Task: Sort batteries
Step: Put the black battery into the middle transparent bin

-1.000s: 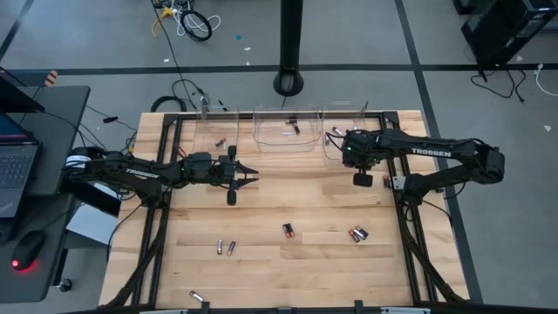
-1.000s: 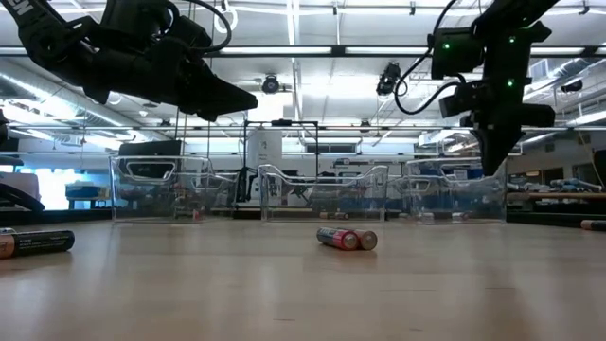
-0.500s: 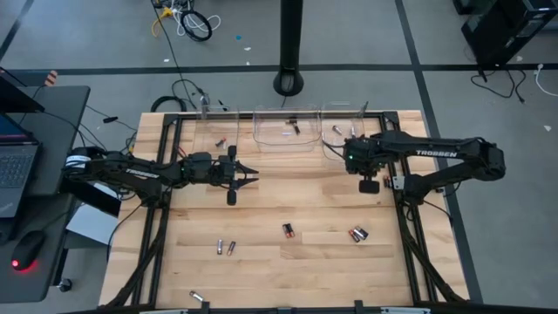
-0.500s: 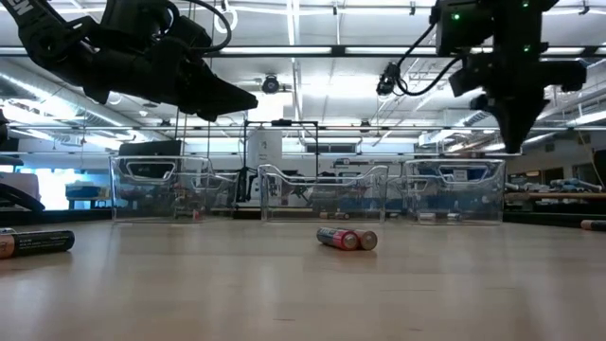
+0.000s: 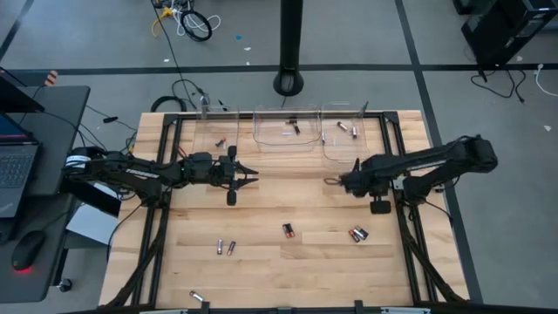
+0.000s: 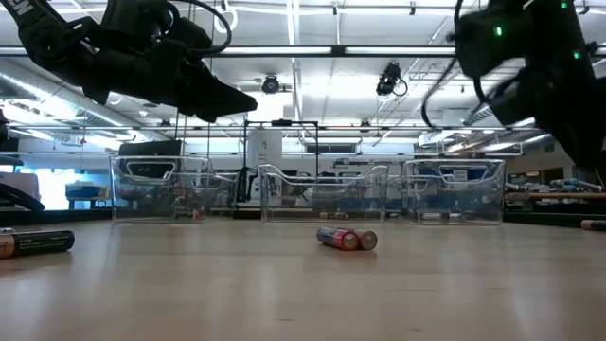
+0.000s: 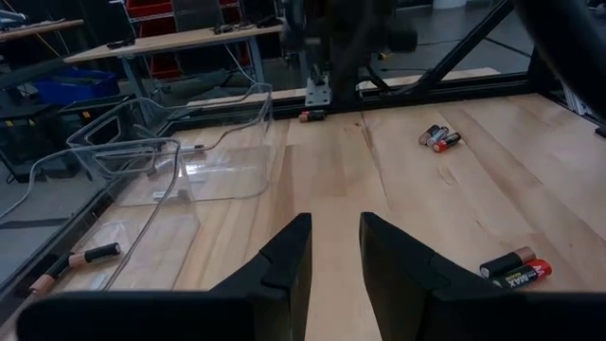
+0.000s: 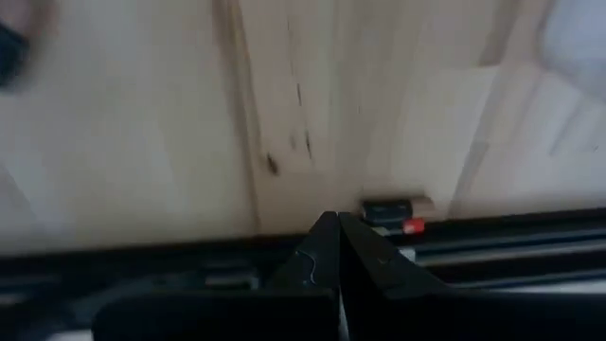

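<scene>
Batteries (image 5: 288, 230) are lying scattered on the wooden table (image 5: 288, 270), others sitting in the clear bins (image 5: 285, 133) along the far edge. The left gripper (image 5: 250, 177) is hovering horizontally near the left bin, fingers slightly spread, holding nothing. The right gripper (image 5: 343, 182) is hanging near the right bin, fingers pressed together.

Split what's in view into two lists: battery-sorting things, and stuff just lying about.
For the job:
- batteries loose on the table
- batteries already in the right clear bin
- clear bins
- left hand
- right hand

Lying about:
- laptop
- mouse
- floor cables
</scene>
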`<action>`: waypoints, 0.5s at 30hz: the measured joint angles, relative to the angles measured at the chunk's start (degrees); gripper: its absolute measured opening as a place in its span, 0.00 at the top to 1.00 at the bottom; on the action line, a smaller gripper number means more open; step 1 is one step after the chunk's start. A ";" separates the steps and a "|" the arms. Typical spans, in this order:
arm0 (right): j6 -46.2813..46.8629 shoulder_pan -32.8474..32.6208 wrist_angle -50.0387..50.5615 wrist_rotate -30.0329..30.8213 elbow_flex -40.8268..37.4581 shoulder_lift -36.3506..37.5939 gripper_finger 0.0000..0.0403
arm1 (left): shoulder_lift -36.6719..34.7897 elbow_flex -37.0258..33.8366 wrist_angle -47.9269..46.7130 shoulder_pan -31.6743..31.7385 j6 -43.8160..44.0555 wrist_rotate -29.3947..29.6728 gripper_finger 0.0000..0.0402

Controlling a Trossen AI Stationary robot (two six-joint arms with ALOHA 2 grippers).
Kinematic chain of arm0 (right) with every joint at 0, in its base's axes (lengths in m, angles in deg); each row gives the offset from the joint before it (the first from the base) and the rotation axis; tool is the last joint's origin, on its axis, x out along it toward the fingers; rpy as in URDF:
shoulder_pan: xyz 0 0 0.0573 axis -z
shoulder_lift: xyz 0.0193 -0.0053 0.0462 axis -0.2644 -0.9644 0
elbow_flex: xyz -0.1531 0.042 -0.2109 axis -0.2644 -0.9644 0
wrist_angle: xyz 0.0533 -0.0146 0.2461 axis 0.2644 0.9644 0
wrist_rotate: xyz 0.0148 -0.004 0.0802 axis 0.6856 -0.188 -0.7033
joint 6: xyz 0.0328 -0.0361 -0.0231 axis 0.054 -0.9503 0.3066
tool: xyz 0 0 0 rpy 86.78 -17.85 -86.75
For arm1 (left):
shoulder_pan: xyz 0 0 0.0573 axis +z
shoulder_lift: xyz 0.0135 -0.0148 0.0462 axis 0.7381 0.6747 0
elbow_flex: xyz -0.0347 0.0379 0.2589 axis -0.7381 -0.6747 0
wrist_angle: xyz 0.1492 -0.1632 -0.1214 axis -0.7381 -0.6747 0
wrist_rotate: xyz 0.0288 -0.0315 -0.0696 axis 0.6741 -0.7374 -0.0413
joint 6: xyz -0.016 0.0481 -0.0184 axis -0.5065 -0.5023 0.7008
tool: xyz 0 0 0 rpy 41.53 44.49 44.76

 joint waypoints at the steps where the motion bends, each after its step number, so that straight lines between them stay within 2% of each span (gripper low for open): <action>1: -1.13 -0.85 -0.04 0.94 -0.62 -1.81 0.98 | 0.00 0.02 0.07 0.00 0.00 0.00 0.77; 7: -9.97 -3.92 0.25 7.50 -1.17 -13.34 0.98 | 0.00 0.00 0.00 0.00 -0.05 0.00 0.80; 15: -18.94 -2.17 -0.15 12.13 -1.19 -23.17 0.98 | 0.00 0.01 -0.13 0.00 -0.11 0.00 0.80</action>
